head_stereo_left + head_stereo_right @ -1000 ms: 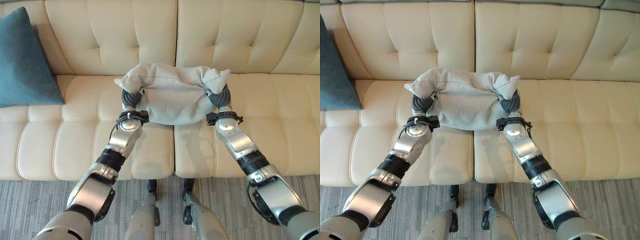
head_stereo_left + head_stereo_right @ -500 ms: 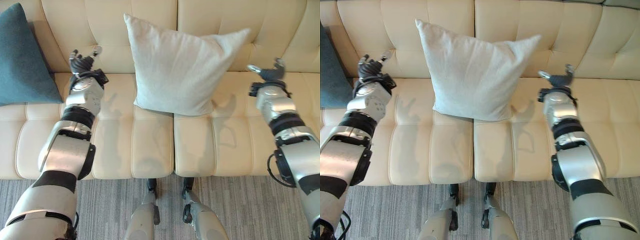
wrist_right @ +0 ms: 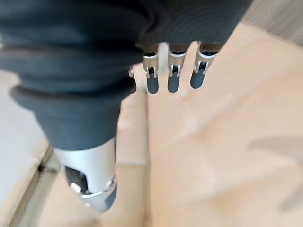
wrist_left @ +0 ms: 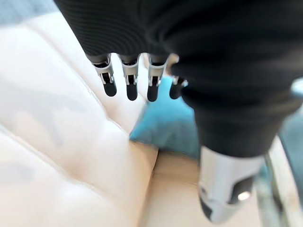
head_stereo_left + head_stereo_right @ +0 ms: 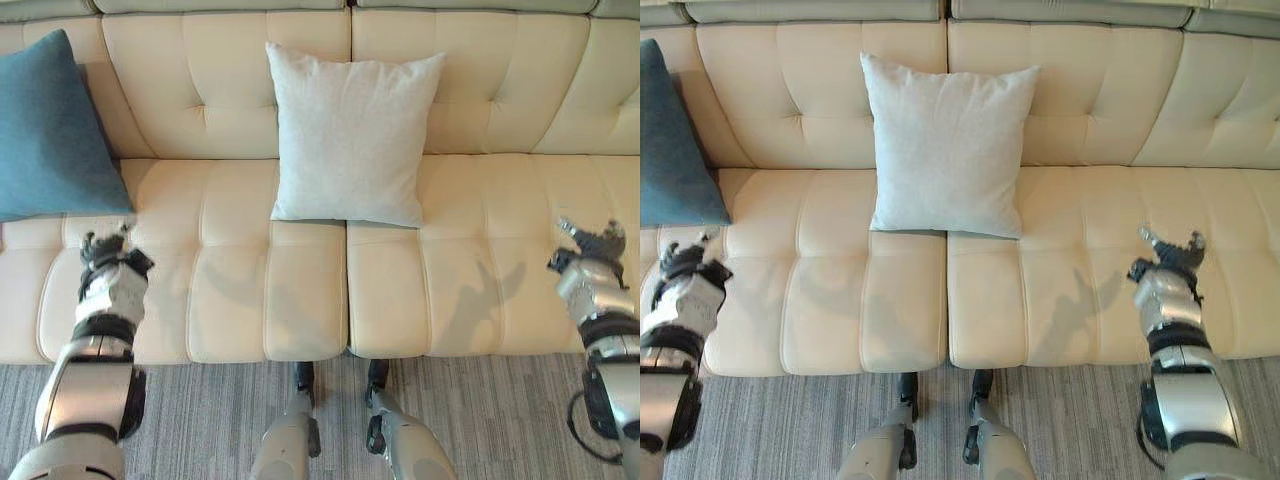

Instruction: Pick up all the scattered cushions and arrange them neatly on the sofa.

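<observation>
A pale grey square fabric cushion [image 5: 347, 135] is propped upright against the cream tufted leather sofa [image 5: 480, 290] backrest, centred; a teal cushion [image 5: 50, 130] is leaned at the far left. Left hand [image 5: 104, 252] and right hand [image 5: 592, 246], fingers relaxed and empty, are held over the bare outer seats.

No legible text, labels or signs, seemingly, anywhere on view
</observation>
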